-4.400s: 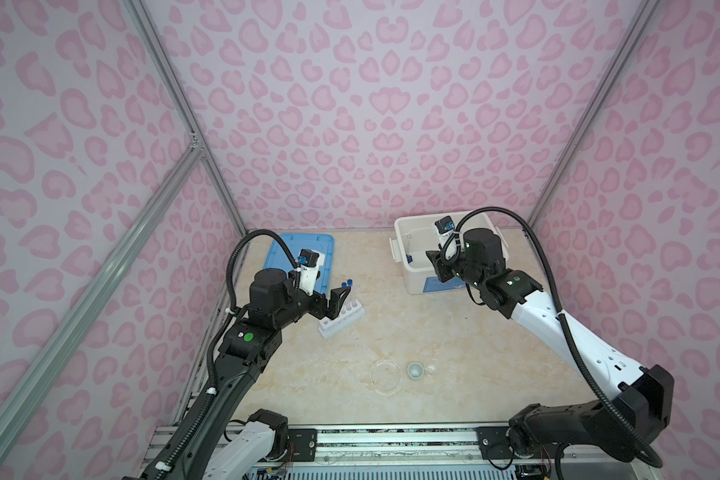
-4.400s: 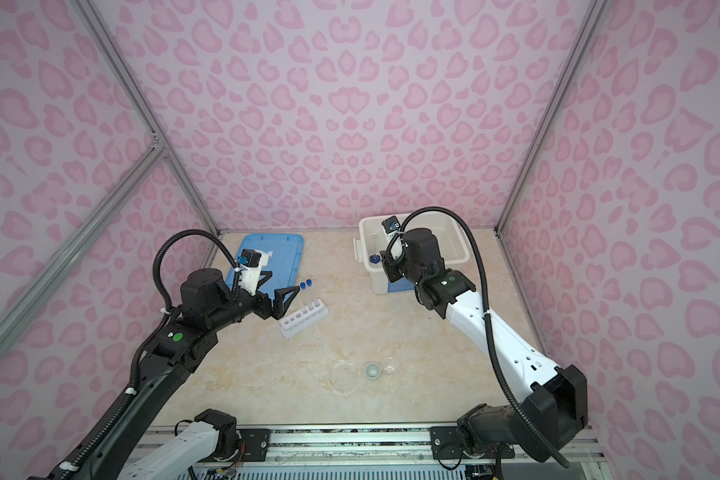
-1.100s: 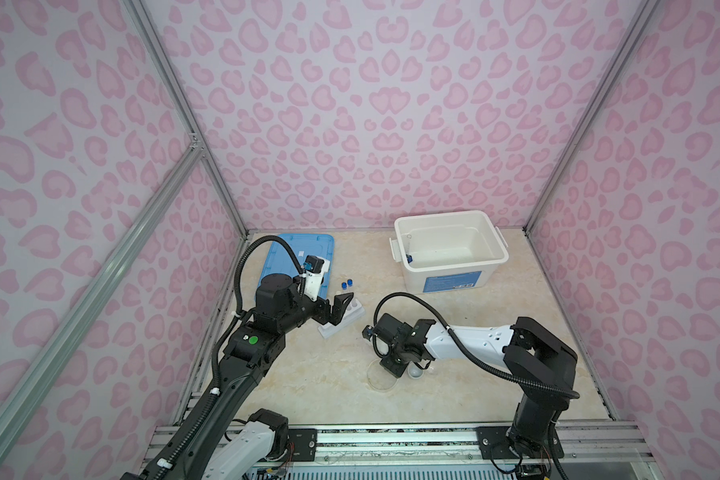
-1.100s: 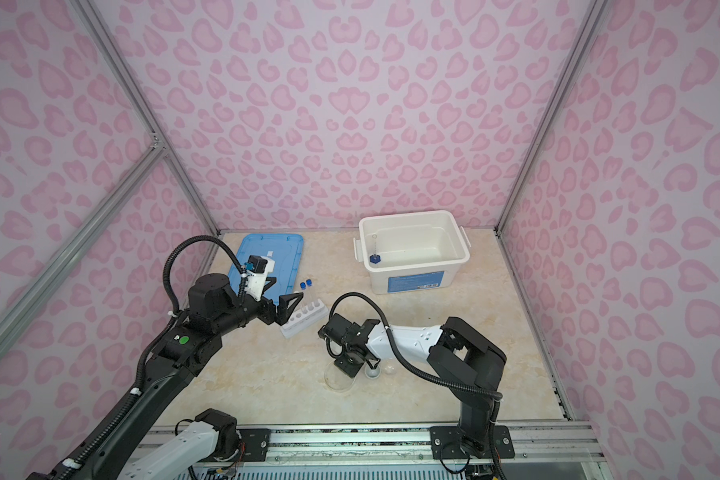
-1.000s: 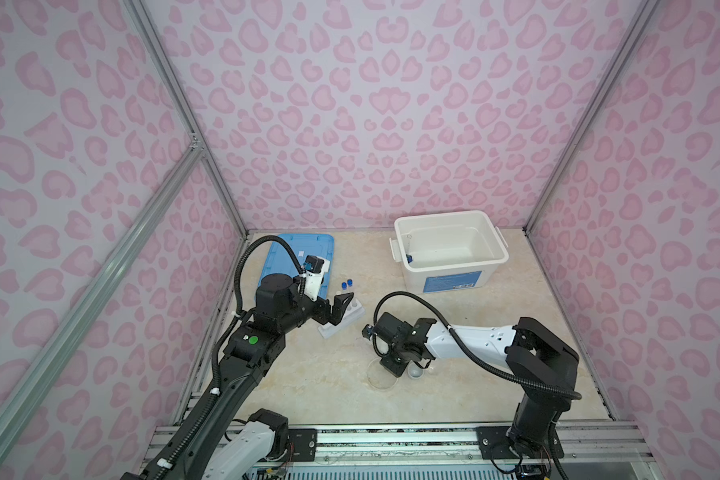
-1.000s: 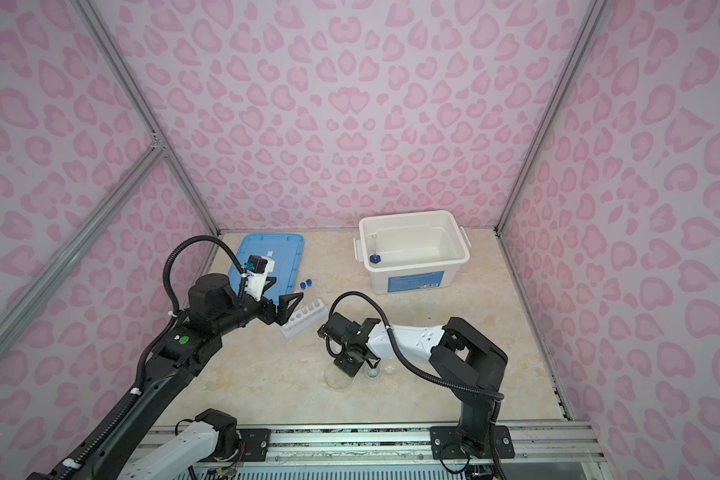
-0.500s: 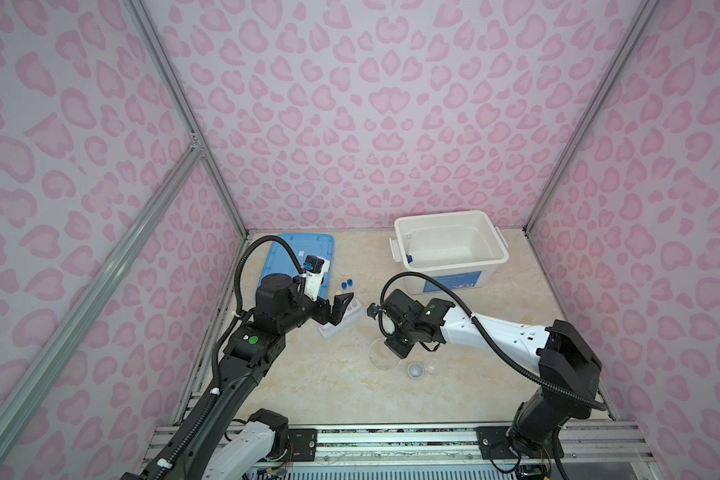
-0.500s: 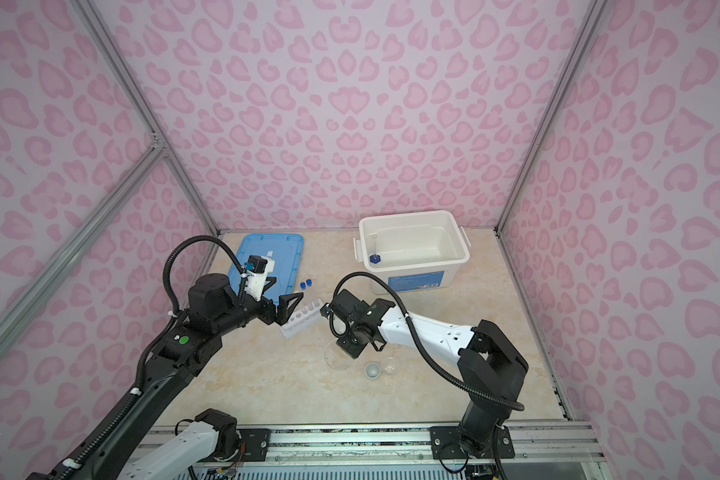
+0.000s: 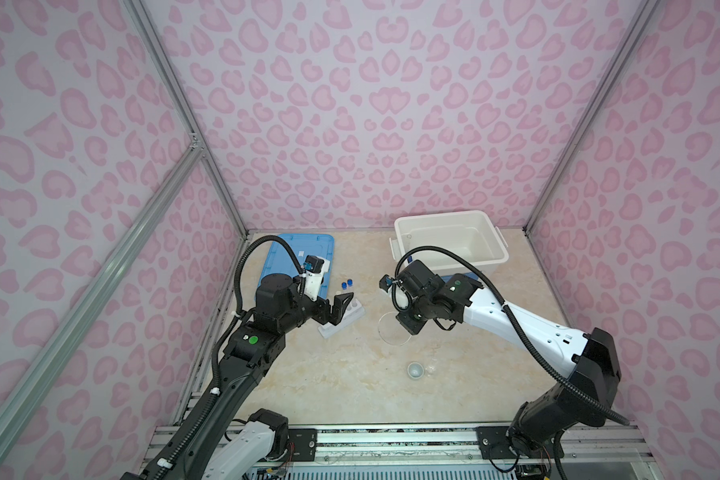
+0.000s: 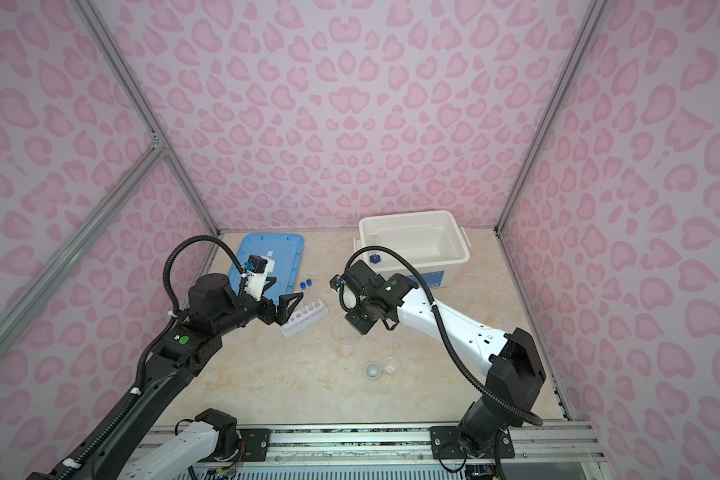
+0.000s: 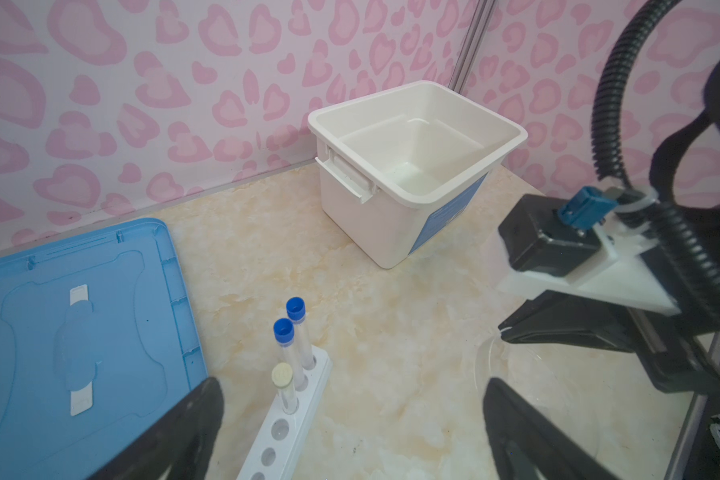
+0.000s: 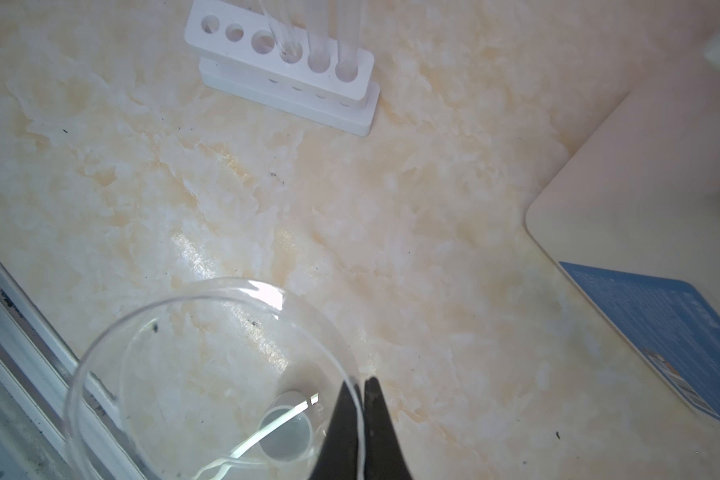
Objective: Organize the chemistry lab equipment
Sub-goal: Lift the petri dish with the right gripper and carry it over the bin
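Petri dish [image 12: 192,365], pinched by its thin rim in my right gripper [image 12: 360,380] for want of another hold, hangs seemingly clear of the table [image 12: 350,208]; left gripper [image 11: 352,388] gapes beside the rack [image 12: 292,102].

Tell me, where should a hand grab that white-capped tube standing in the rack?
Grip the white-capped tube on its clear shaft just under the cap, coming down from above with fingers straddling the rack crosswise. It stands upright and a blue-capped tube crowds it along the row, so it likely lifts straight out.
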